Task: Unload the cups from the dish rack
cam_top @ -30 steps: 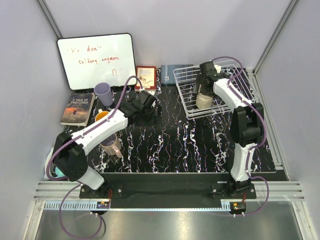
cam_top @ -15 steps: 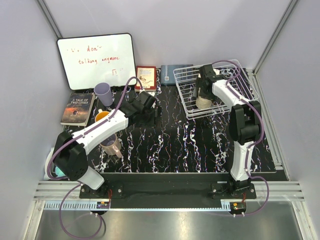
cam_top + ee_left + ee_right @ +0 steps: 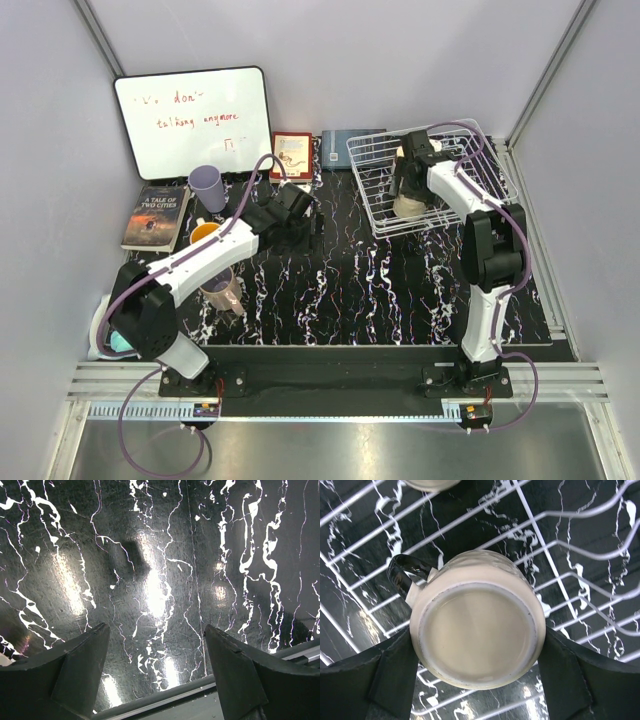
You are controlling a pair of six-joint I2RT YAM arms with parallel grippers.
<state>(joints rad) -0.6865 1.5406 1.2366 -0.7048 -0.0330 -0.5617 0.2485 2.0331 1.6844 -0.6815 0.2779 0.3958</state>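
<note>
The white wire dish rack (image 3: 470, 160) stands at the back right of the table. In it a cream cup (image 3: 406, 207) sits upside down, with a dark handle (image 3: 402, 572). My right gripper (image 3: 408, 193) reaches down into the rack. In the right wrist view its fingers (image 3: 400, 665) press both sides of the cream cup (image 3: 477, 625). The edge of another cream cup (image 3: 427, 484) shows at the top of that view. My left gripper (image 3: 305, 225) hovers open over the bare marbled table (image 3: 150, 580), and nothing sits in the left gripper (image 3: 156, 630).
On the left of the table stand a lavender cup (image 3: 207, 186), an orange-inside cup (image 3: 204, 234) and a pale pink tumbler (image 3: 222, 293). At the back are a whiteboard (image 3: 192, 120), a dark book (image 3: 156, 216), a red book (image 3: 292, 155) and a blue item (image 3: 338, 148).
The right gripper's jaws have narrowed onto the cream cup in the rack, and the wrist has shifted slightly. The left arm has barely moved.
</note>
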